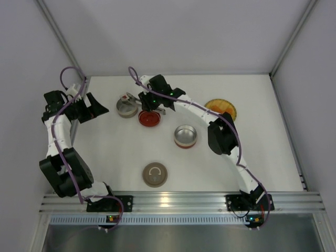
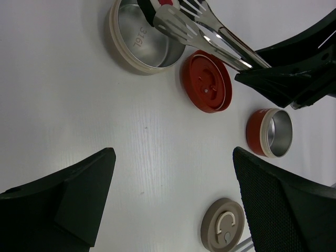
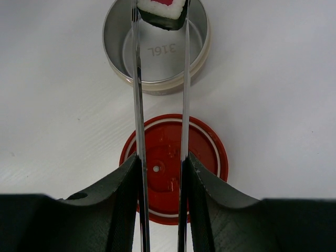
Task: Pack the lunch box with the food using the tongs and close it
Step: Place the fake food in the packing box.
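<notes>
The right jaws are clamped on the tongs (image 2: 220, 39), whose tips, straight ahead of them, pinch a white roll (image 3: 161, 9) with black wrap over the open steel tin (image 3: 163, 68), a red lid (image 3: 207, 157) lying on the desk (image 3: 273, 105) just below them, while the left jaws stand wide apart, holding nothing.

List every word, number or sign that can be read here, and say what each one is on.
"316L": stamped on the inside floor of the open steel tin. It is readable in both wrist views, though turned round in each.
Red lid: faint raised marks near its middle, too small to read.
Nothing else carries legible text, and the top view is too small to read anything.
</notes>
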Motion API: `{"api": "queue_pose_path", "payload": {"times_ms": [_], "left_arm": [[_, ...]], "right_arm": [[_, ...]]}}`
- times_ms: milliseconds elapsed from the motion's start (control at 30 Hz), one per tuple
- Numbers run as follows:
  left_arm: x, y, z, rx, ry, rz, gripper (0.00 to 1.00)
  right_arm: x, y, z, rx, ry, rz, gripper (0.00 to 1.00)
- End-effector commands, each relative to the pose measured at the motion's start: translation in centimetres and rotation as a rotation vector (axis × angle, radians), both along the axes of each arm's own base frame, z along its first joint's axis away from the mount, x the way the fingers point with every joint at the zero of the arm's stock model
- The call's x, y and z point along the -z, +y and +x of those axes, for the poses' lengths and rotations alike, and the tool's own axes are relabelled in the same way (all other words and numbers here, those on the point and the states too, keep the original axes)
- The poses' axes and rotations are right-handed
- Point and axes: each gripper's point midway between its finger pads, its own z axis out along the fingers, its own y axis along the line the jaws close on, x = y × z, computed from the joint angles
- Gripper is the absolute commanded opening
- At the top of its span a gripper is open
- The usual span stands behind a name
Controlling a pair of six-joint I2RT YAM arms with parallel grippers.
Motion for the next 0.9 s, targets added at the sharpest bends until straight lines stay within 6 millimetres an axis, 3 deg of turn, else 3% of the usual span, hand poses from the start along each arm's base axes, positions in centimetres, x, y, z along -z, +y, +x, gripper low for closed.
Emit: {"api": "queue_pose_path", "payload": {"times_ms": [0, 200, 400, 567, 700, 767, 867], "left_arm": [[-0.4, 0.0, 0.5, 0.043, -0.057, 0.01, 0.98], [0.2, 0.0, 0.2, 0.055, -0.041, 0.012, 0.98], [0.2, 0.2, 0.0, 0.058, -0.048, 0.04, 0.98], [0.1, 0.2, 0.0, 0.059, -0.05, 0.047, 0.98], [0.0, 0.2, -0.1, 0.059, -0.05, 0.04, 0.98], [-0.3, 0.0, -0.1, 0.061, -0.057, 0.042, 0.98], [-0.8, -0.1, -0.3, 0.063, -0.069, 0.047, 0.98]], "right_arm": [[-3.9, 3.3, 0.0, -0.04, -0.082, 0.12, 0.09], [-2.7, 3.6, -0.3, -0.047, -0.061, 0.115, 0.16], [-2.5, 4.0, -0.2, -0.045, -0.063, 0.122, 0.41], [-3.2, 4.2, -0.4, -0.049, -0.072, 0.132, 0.53], [-4.8, 4.1, -0.7, -0.053, -0.087, 0.147, 0.6], [-5.6, 4.1, -0.9, -0.054, -0.094, 0.155, 0.59], [-8.8, 3.1, -1.3, -0.042, -0.125, 0.176, 0.53]]}}
